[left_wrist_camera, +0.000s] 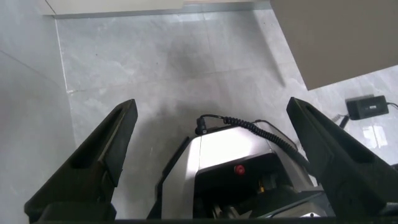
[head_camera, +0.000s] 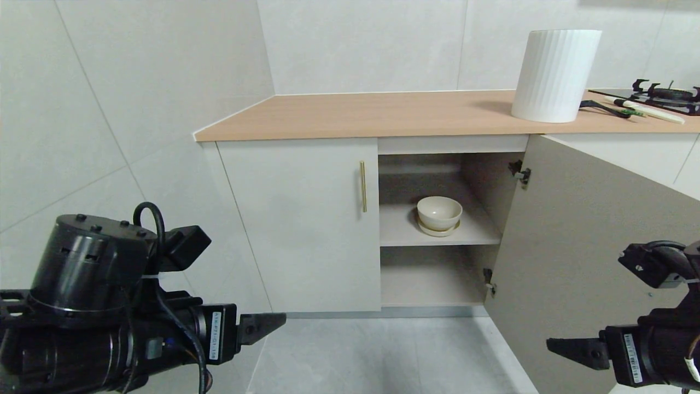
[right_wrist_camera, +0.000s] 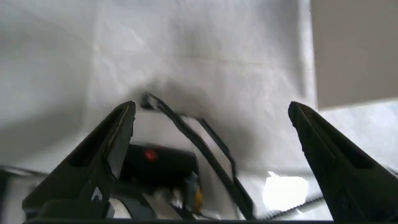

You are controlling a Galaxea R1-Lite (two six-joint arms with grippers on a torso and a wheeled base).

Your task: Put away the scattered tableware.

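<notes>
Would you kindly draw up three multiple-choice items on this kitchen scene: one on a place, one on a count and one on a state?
1. Where does the bowl stand?
A) on the countertop
B) on a plate on the middle shelf
C) on the floor

2. How many doors are open?
A) none
B) one
C) two

3. What state is the left gripper in?
A) open and empty
B) shut on a spoon
C) shut on the bowl

Answers:
1 B: the bowl sits on the plate inside, on the middle shelf.
2 B: the right door is swung out and the left door is shut.
3 A: its fingers stand wide apart with nothing between them.
</notes>
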